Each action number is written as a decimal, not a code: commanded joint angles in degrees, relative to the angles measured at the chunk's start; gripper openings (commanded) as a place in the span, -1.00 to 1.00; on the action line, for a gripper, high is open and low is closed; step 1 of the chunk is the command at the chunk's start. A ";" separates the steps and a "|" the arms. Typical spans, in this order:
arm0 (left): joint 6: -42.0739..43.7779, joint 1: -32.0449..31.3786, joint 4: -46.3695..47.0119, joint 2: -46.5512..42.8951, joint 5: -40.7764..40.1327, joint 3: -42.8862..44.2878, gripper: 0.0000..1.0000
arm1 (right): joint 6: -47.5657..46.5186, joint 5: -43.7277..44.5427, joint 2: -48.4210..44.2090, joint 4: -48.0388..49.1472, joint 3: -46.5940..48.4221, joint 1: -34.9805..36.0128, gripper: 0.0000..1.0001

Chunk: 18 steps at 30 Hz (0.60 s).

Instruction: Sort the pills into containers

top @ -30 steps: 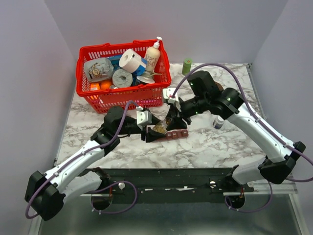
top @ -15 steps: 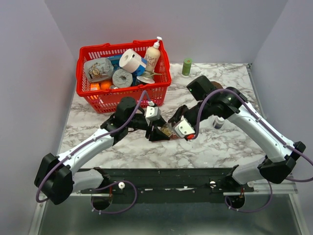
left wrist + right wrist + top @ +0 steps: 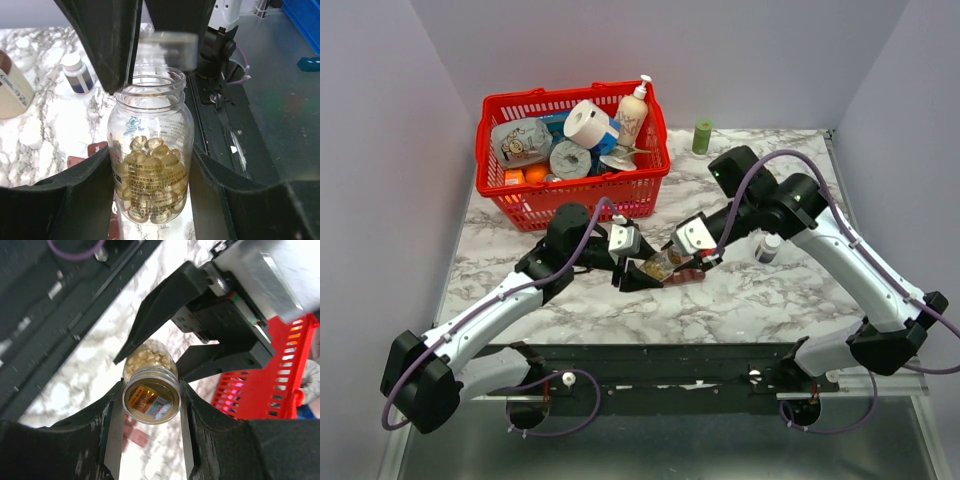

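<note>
The containers (image 3: 688, 278) lie mostly hidden, seemingly under the tilted bottle (image 3: 661, 265).

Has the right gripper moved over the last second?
Yes. The right gripper has tipped away from the red basket, toward the table's near edge.

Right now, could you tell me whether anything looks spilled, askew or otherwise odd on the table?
No spill or damage shows. One oddity: the uncapped pill bottle is clamped by the left gripper, held tilted above the compartment strip, while the right gripper holds its lid just off the mouth.
</note>
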 commanded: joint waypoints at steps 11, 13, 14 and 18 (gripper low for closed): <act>8.29 -0.21 -4.65 -3.63 -7.48 -3.03 -1.00 | 37.49 -10.26 -3.77 14.58 -2.26 -11.35 -0.46; 10.32 -0.30 -6.67 -4.16 -11.27 -3.56 -1.00 | 44.03 -2.44 -5.09 17.95 -6.54 -13.48 -0.45; 11.03 -0.47 -7.98 -4.25 -12.41 -3.73 -1.00 | 48.94 7.44 -5.45 20.49 -8.23 -14.88 -0.43; 14.54 -1.00 -10.09 -4.95 -15.75 -3.82 -1.00 | 52.15 21.05 -5.80 23.85 -17.63 -20.33 -0.41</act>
